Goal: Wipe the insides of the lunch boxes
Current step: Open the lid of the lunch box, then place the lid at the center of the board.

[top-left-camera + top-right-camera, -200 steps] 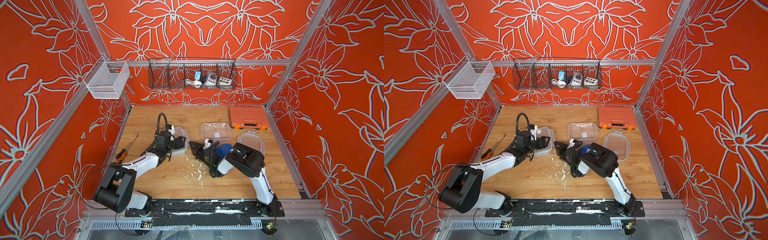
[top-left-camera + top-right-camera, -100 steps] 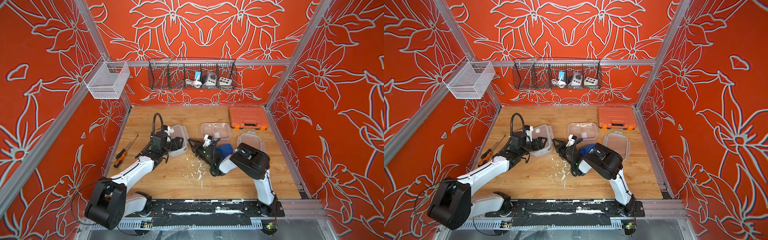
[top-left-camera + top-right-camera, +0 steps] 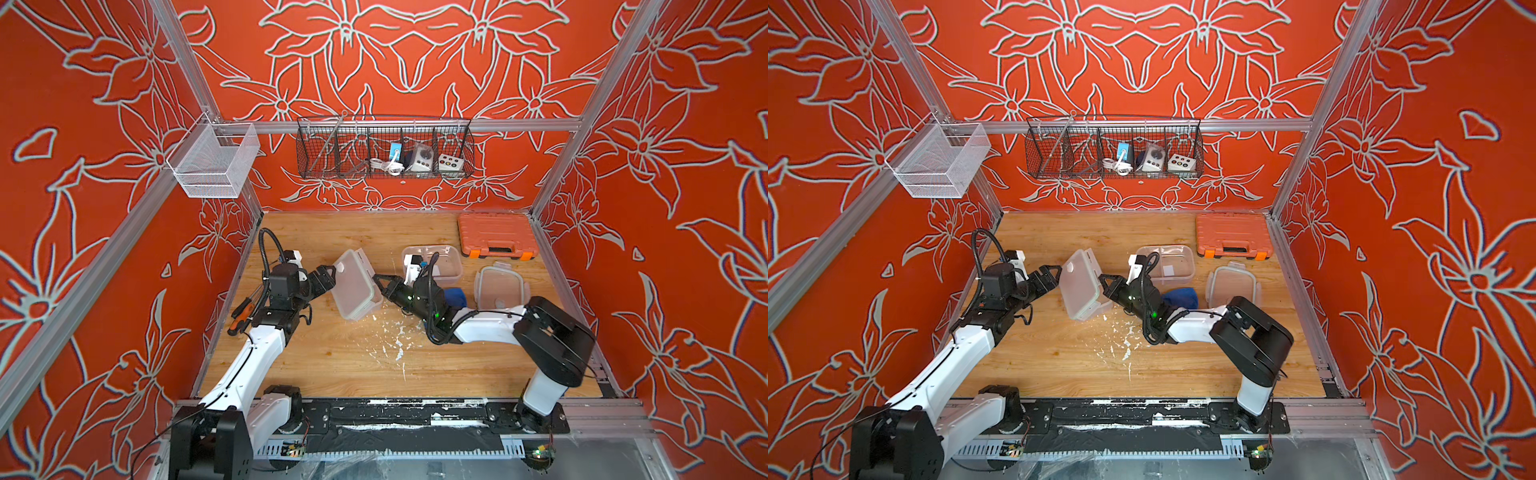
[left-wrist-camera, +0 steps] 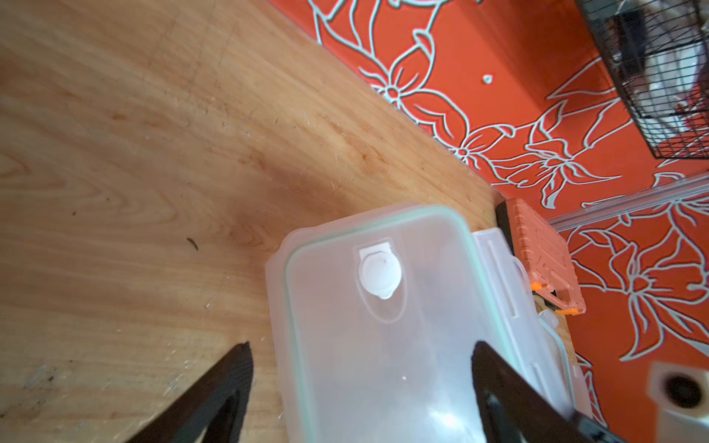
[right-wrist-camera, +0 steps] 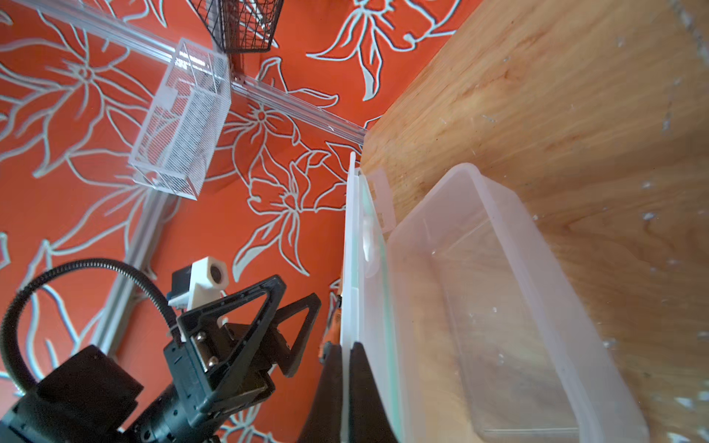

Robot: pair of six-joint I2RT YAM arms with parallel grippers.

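Bench (image 3: 332, 365): bare wood, white scraps scattered mid-way.
Right arm (image 3: 490, 328): folded low, elbow out by the right wall, forearm lying across toward centre.
Left arm (image 3: 253, 357): stretched forward from its base, wrist about level.
One lunch box (image 5: 498, 291) sits open, centre-left on the bench. The second lunch box (image 3: 446, 266) is behind the right wrist.
Right claw (image 3: 378, 279): pressed together on the edge of a clear lid (image 3: 351, 282). The lid stands on edge against the first box.
Left claw (image 3: 332, 277): spread wide, just beside the lid's outer face, gap visible.
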